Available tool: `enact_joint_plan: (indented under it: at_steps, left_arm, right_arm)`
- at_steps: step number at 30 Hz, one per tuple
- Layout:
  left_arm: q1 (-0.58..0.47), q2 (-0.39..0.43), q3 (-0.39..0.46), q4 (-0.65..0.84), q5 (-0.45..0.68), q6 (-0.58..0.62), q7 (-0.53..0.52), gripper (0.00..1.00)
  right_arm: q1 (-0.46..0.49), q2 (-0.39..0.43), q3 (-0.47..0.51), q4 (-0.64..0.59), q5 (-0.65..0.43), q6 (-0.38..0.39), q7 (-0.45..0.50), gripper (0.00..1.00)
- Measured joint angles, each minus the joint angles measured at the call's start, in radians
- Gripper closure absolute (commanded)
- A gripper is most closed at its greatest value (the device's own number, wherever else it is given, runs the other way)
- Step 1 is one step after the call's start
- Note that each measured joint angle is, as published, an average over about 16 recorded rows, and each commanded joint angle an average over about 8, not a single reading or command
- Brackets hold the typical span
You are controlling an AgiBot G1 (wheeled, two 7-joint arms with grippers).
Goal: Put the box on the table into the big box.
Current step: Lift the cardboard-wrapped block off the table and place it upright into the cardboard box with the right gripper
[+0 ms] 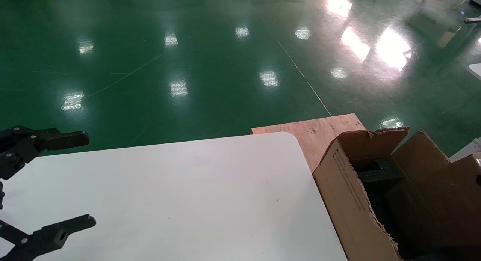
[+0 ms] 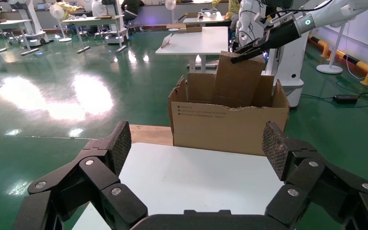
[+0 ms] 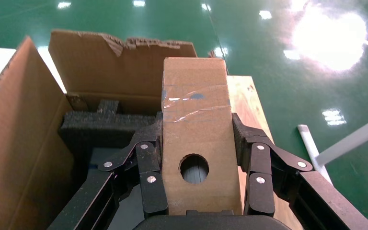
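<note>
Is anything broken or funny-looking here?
Yes: the big box beside the table has ragged, torn top edges, as if ripped open. The right gripper holds the box above the black foam inside it. The left gripper hangs open over the table.

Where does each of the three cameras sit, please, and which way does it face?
Head view: on the robot's head, looking forward and down at the table and big box; the open left end effector shows at the left edge.
Left wrist view: on the left wrist, looking across the table to the big box; its open fingers frame the scene, with the right arm holding the box beyond.
Right wrist view: on the right wrist, looking down into the big box; the right end effector grips the box.
All share the big box.
</note>
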Motion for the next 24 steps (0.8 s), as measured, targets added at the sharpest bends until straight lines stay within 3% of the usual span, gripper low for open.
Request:
enact_joint_plan:
  at_steps: [24]
  left_arm:
    - [0.000, 0.000, 0.001, 0.000, 0.000, 0.000, 0.000, 0.00]
  right_arm:
    - [0.149, -0.063, -0.178, -0.121, -0.013, 0.005, -0.060, 1.00]
